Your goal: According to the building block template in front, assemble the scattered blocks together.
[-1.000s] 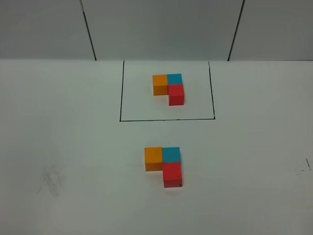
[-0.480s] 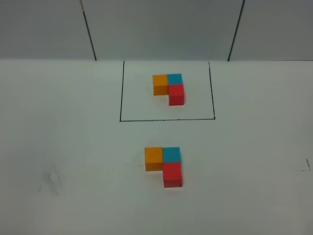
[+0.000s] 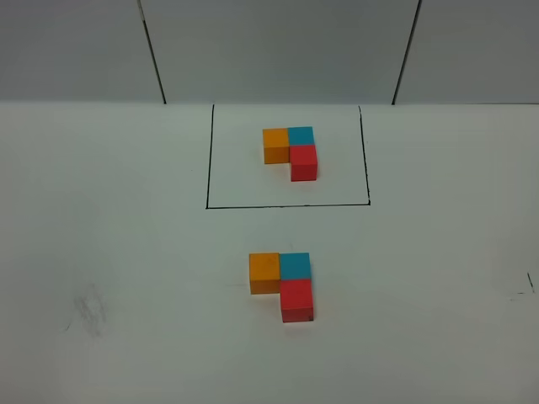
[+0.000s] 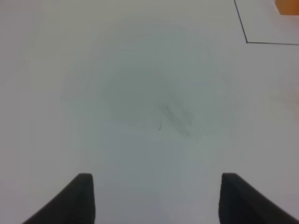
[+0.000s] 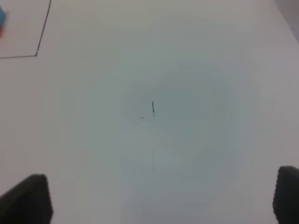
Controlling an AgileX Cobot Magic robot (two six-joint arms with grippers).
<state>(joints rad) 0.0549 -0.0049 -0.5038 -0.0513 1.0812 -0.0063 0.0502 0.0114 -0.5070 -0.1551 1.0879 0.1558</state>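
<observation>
Nothing on the desk [image 3: 126, 252] has moved across the last second as far as I can tell from the high camera; the blocks sit exactly where they were, and neither arm shows in that view.

Starting at the left: the left pincer [image 4: 156, 198] hangs over bare desk beside a faint grey smudge [image 4: 177, 116], its jaws parted with nothing between them. A corner of the drawn black frame [image 4: 246, 42] and a sliver of orange show at the edge of its wrist view, well apart from the jaws.

In the middle, farther from me, the building block template [image 3: 290, 151] stands inside the black rectangle: orange touching blue in a row, red touching the blue on the near side. Nearer to me, outside the frame, the scattered blocks [image 3: 282, 284] already make the same L. The orange block [image 3: 264, 272] touches the blue block [image 3: 295, 266], and the red block [image 3: 297, 301] sits against the blue one's near face.

On the right, the right pincer [image 5: 161, 198] is spread wide over empty desk near a small black pen tick [image 5: 153, 107], holding nothing; it looks to have eased in only slightly.

I judge the assembly matches the template and the job is done, with both arms drawn back clear. The one thing I would check is whether the near cluster's seams are fully closed; from here they look tight.
</observation>
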